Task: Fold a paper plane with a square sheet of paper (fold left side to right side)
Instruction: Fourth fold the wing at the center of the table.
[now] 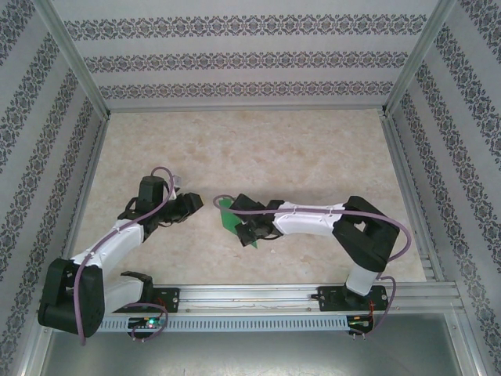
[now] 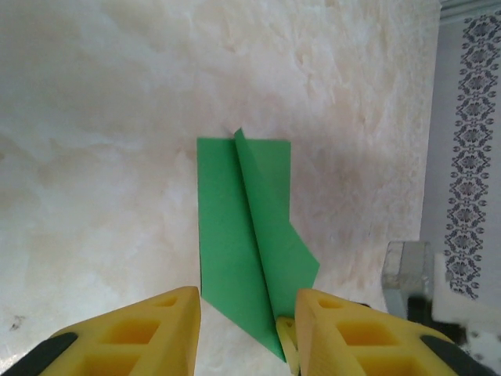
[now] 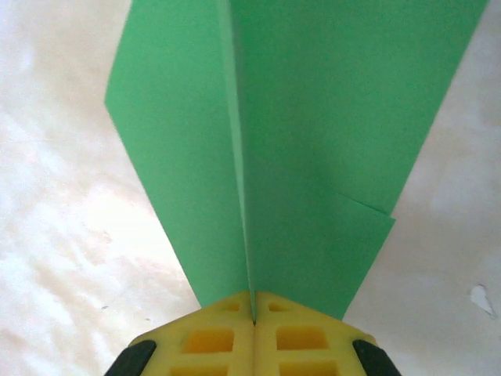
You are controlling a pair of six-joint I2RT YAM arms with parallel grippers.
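Right tool (image 3: 253, 299) — pinching the paper plane (image 3: 313, 141).

The table (image 1: 250, 149) is being viewed from above and behind by the top camera. The green paper (image 2: 235, 235) ahead of the jaws is being framed closely by both wrist cameras.

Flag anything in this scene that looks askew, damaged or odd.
The folded green paper, pinched at its narrow end by the right gripper, is uneven: one flap juts past the neighbouring layer, leaving a stepped edge. No tear or spill is visible.
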